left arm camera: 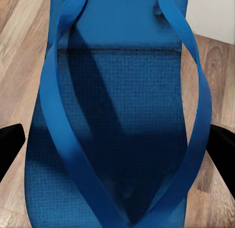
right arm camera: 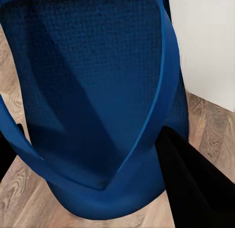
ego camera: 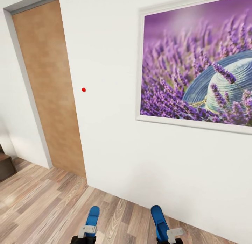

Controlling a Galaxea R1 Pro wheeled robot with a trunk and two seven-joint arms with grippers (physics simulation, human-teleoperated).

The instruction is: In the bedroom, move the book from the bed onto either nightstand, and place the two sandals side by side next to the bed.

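Robot faces a white wall [ego camera: 115, 132], a blue sandal in each gripper.

In the head view the left gripper [ego camera: 86, 233] holds one sandal [ego camera: 92, 216] and the right gripper [ego camera: 170, 235] holds the other sandal [ego camera: 159, 223], both near the lower edge, above the wood-plank floor [ego camera: 42, 202] and pointing toward the wall. Each wrist view shows a sandal close up, straps facing the camera, with black fingers [left arm camera: 10, 149] pressed against its two sides, so both grippers pinch their sandals. A framed lavender picture [ego camera: 199, 62] hangs on the wall at right; a tan door [ego camera: 49, 90] stands at left, with a small red dot [ego camera: 83, 90] on the wall between them.
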